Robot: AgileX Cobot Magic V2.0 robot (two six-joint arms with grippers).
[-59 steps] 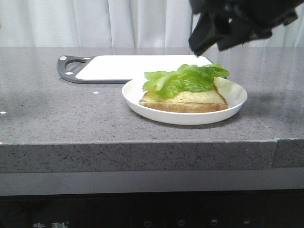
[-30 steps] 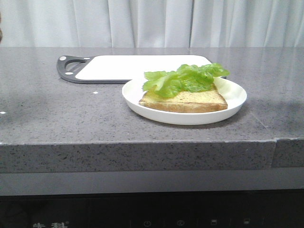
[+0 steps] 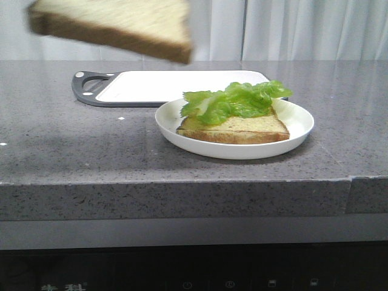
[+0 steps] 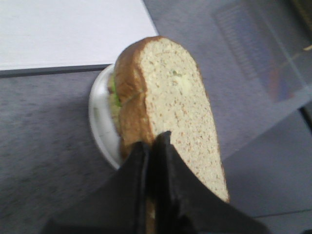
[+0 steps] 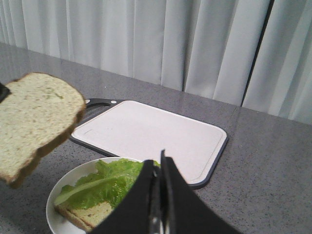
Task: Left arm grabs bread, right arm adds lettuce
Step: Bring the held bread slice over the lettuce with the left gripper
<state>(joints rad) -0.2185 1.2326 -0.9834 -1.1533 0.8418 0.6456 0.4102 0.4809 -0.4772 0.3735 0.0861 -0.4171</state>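
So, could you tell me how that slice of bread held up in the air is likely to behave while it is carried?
The bread, pinched at one edge by the left gripper, stays flat, so it seems fairly stiff and light. The grip looks narrow, so it may pivot or tear. Its crumb looks soft and could dent.

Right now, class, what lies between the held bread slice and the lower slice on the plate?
The lettuce, resting on the lower slice; the held bread hangs in open air above, shown in the front view.
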